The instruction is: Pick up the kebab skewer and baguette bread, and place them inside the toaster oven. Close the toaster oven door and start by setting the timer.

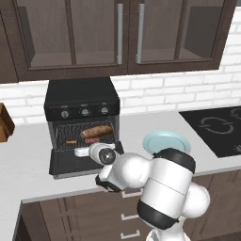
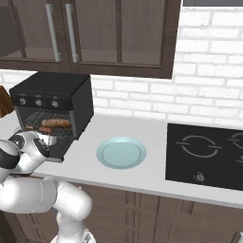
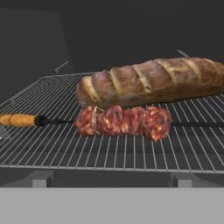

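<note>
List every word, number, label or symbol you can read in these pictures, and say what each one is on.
No readable words, brand names or numbers.
Toaster oven: three knobs and a small red light on its front panel; any markings around them are too small to read.
Cooktop: white ring-shaped burner outlines and a small round control mark, no legible text.
Baguette bread, kebab skewer, plate: unmarked.

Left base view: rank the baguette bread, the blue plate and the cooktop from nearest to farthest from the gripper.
1. baguette bread: on the rack of the open toaster oven, just beyond the gripper.
2. blue plate: on the counter, to the right.
3. cooktop: far right.
</note>
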